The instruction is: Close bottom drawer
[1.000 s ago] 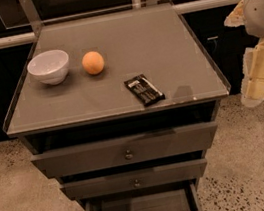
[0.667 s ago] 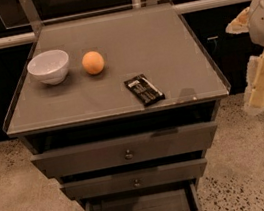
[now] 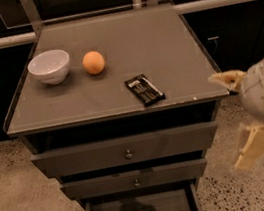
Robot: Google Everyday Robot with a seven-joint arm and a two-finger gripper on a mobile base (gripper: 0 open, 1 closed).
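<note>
The bottom drawer [image 3: 140, 210] stands pulled out from the cabinet, its bare inside showing from above and its front running along the lower edge of the view. It lies below the gripper [image 3: 244, 110] and off to the left as the camera sees it, well apart from it.

The gripper hangs in the air just off the cabinet's right front corner, a little above the level of the cabinet top. It touches neither the cabinet nor anything on it. It is open.

The top drawer and the middle drawer [image 3: 95, 186] to the gripper's left both sit pushed in. Further back and to the left, on the cabinet top [image 3: 160, 36], the dark wrapped bar [image 3: 144, 89] is the nearest thing to the gripper. The orange [image 3: 93, 62] comes next and the white bowl [image 3: 49, 66] lies farthest from it.
</note>
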